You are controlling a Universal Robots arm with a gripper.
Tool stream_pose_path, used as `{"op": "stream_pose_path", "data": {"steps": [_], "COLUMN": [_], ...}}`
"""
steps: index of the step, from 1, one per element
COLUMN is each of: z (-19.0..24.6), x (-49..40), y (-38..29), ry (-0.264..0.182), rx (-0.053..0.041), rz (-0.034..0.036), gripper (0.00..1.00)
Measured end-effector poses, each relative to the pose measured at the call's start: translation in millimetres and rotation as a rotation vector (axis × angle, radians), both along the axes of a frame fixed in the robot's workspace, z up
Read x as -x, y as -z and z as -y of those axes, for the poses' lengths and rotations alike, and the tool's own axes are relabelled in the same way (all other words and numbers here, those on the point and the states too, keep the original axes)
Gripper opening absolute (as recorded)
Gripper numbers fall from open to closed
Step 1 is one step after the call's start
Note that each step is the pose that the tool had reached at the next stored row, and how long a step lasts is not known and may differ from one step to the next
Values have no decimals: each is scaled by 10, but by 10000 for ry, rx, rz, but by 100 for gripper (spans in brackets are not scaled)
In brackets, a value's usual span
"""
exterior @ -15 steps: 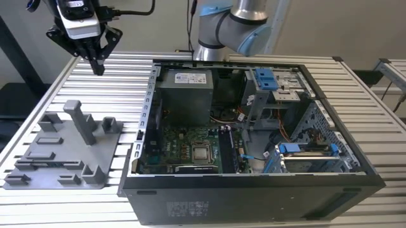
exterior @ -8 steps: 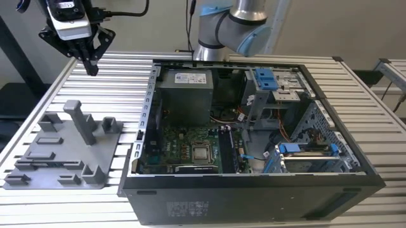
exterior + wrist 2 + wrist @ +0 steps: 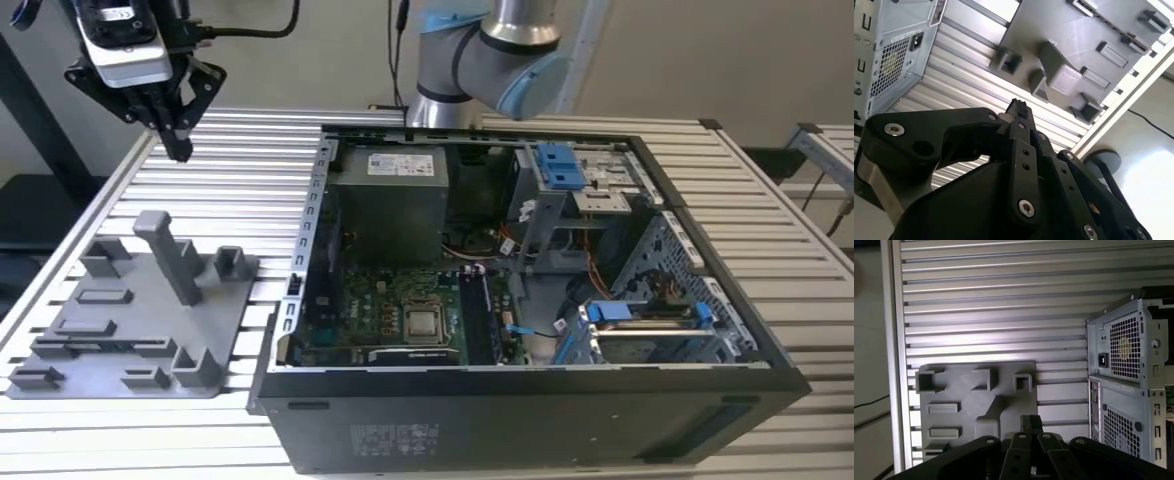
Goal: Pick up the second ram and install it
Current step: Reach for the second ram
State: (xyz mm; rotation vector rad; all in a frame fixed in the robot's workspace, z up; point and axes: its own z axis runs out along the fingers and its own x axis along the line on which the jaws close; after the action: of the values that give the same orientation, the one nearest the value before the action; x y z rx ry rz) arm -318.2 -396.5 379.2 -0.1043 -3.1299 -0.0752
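Note:
My gripper [image 3: 176,148] hangs high over the table at the exterior view's far left, above and behind the grey fixture plate [image 3: 80,320]. Its fingertips [image 3: 1019,107] are pressed together with nothing between them, and both wrist views show this; the first wrist view has the fingertips [image 3: 1030,422] over the plate [image 3: 959,390]. A thin dark strip [image 3: 114,347] lies in a long slot near the plate's front; I cannot tell whether it is the second ram. In the open computer case [image 3: 307,250], dark memory slots [image 3: 477,318] run beside the processor [image 3: 424,322].
The plate carries a tall upright post [image 3: 167,255] and several lower blocks. The arm's base [image 3: 487,60] stands behind the case. The slatted aluminium table [image 3: 254,160] lies bare between the plate and the case. The case's rear panel [image 3: 1126,370] rises beside the plate.

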Motion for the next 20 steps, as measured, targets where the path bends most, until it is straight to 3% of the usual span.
{"op": "stream_pose_path", "data": {"steps": [12, 20], "z": [-7, -13], "x": [277, 590], "y": [36, 46], "ry": [-1, -5], "rx": [0, 0], "rz": [0, 0], "gripper": [11, 11]}}
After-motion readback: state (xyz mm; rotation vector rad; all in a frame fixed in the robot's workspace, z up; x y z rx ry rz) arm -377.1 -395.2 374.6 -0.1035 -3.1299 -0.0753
